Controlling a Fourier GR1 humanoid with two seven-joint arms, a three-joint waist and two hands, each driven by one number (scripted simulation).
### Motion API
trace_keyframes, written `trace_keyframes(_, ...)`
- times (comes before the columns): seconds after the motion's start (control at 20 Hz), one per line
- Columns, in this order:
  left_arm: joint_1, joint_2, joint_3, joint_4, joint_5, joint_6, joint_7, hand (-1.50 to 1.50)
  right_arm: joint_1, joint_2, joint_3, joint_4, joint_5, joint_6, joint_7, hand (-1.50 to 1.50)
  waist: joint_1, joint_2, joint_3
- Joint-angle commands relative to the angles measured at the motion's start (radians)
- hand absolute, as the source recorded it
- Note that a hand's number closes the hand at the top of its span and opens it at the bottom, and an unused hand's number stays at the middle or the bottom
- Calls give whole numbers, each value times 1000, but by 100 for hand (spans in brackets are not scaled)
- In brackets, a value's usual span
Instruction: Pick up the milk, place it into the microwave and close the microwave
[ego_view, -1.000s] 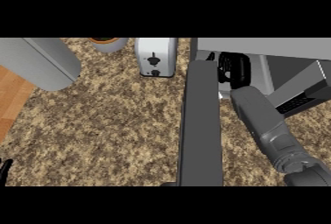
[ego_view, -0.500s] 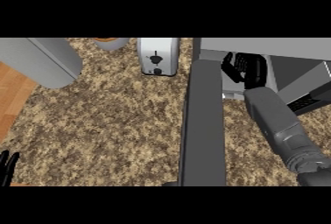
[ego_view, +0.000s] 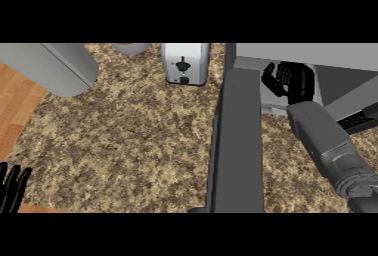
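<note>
Head view: black right hand (ego_view: 289, 82) beside flat grey microwave door (ego_view: 236, 150), speckled counter (ego_view: 133, 145).

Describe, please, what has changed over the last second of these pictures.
The right hand has drifted slightly right inside the microwave, away from the door, and its fingers are now spread open, holding nothing visible. The left hand shows a little more at the lower left edge, open. The door is still open, and the toaster and counter are unchanged.
</note>
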Motion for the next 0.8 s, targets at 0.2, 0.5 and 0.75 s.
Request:
trace_keyframes(0.2, -38, 21, 24, 45, 0, 2, 7, -150, 23, 34, 43, 15, 48, -59, -25, -150, 8, 0, 1)
trace_keyframes(0.5, -56, 7, 9, 60, -13, 8, -2, -150, -16, 31, 34, -8, 45, -67, -5, -150, 19, 3, 0)
trace_keyframes(0.75, -84, 7, 1, 92, -34, 14, -3, -150, -26, 50, 42, 0, 57, -71, 11, -150, 8, 2, -1)
